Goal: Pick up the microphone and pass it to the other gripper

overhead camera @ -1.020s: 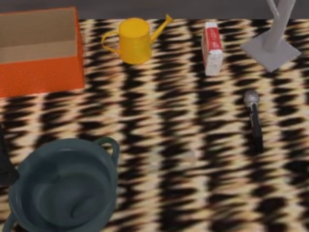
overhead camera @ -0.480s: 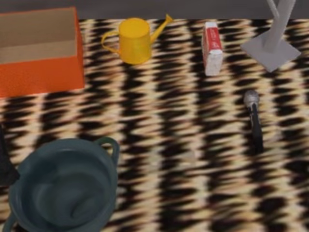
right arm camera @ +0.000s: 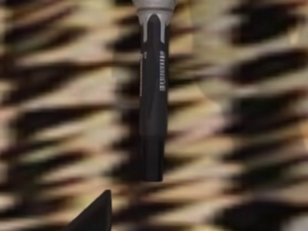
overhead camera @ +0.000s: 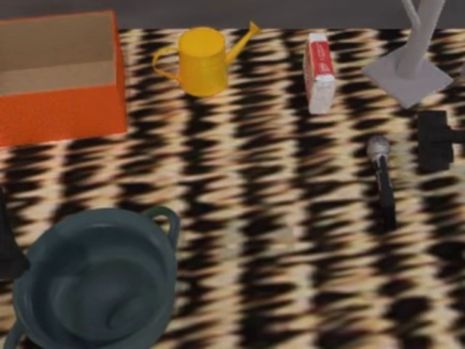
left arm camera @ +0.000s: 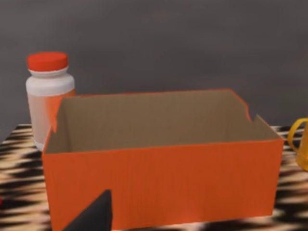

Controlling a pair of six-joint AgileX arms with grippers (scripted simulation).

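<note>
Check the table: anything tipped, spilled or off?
Only the carton lies on its side, at the table's far edge. The microphone lies flat, untouched, the right claw beside it. Nothing spilled.

box (overhead camera: 58, 76) far left, watering can (overhead camera: 200, 59) to its right, carton (overhead camera: 319, 71) behind microphone (overhead camera: 381, 178), pot (overhead camera: 98, 280) near-left

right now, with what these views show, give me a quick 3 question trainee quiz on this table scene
1. True or false: the microphone lies flat on the table, held by no gripper.
2. Which arm is nearer the microphone: A left, B right?
3. Fill in: the red-white carton stands between the yellow watering can and the grey ____.

Key: 1 true. 2 B; the right gripper is at the right edge, the left arm parked at the left edge. 3 stand.
</note>
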